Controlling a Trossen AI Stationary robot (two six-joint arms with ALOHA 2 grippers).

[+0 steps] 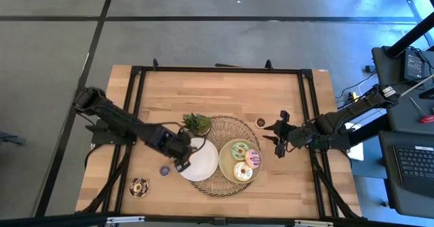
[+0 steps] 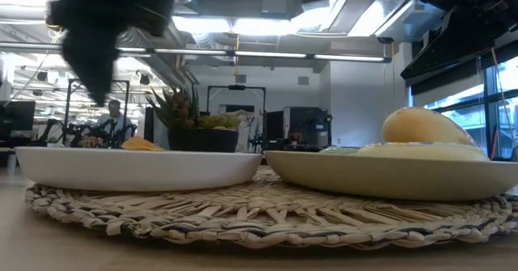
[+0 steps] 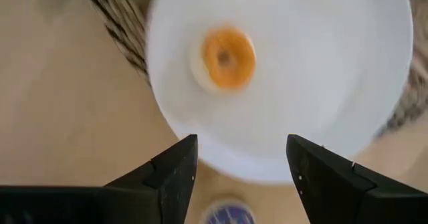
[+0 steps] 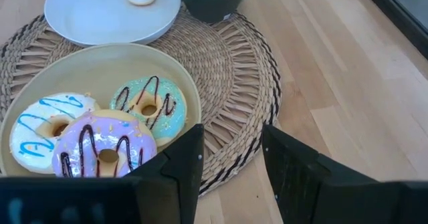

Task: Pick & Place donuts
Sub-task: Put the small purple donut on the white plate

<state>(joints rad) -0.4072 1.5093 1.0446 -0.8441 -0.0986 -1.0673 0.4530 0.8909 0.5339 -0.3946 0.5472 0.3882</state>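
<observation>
The left gripper hangs over the near edge of the white plate, jaws spread wide and empty. An orange mini donut lies on that plate, apart from the jaws. The right gripper waits beside the pale-green plate, jaws parted and holding nothing.

That plate carries three larger donuts: a green one, a purple-pink one and a white one, touching each other. Both plates sit on a woven mat beside a small plant. Out on the bare tabletop lie a purple mini donut, a chocolate donut near the front left corner, and a brown mini donut close to the right gripper.

These look like light, stiff toy rings with smooth, glossy icing, so a pinch across the rounded top could slip. The surer hold is probably across the ring's outer sides, low down, or one jaw through the hole. The mini ones may skate on the tabletop if nudged off-centre.
</observation>
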